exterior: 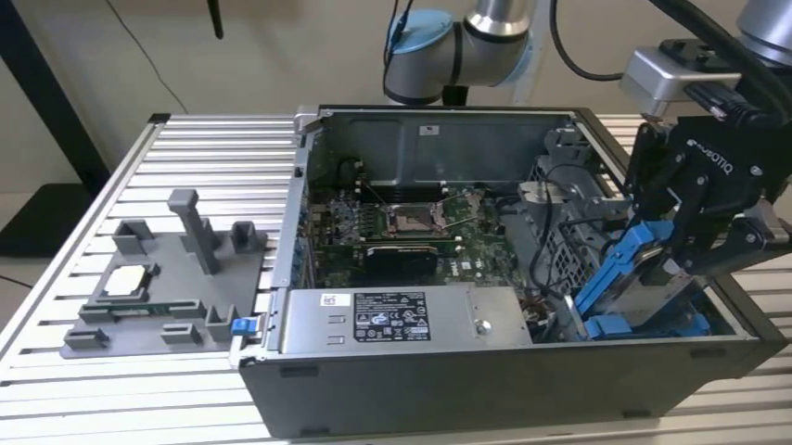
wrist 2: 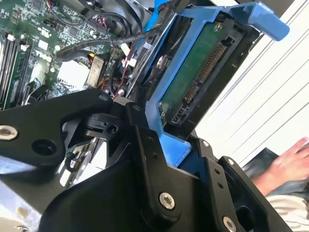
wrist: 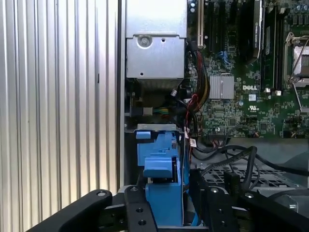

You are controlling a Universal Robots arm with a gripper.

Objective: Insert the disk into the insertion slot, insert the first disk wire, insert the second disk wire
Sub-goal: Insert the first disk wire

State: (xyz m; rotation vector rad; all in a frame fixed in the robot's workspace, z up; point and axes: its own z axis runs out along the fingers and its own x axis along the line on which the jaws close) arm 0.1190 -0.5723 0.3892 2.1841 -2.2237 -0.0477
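Disk (exterior: pixel 619 267) is in my grip, hanging over the corner of the case just beside the power-supply box (exterior: pixel 402 320), on the exterior view's right of that box. The long axis is steeply tilted: low end toward the box, high end up and away from it.

Key relation: the insertion slot (exterior: pixel 613 326) sits right under the disk's low end, next to the box, so the way in is down along that tilt. The low end is at the slot's blue rails; I can't tell if it touches them. By my read it isn't seated, so step one isn't done.

Disk look: bright blue frame all round and green circuit board facing the second wrist view. The connector row along one short edge is bare, with no wire in it.

My gripper (wrist 2: pixel 174 145) is clamped narrow on the disk's blue frame, one finger on each side. Black cables (wrist: pixel 231 164) lie loose near the slot, further from the box.
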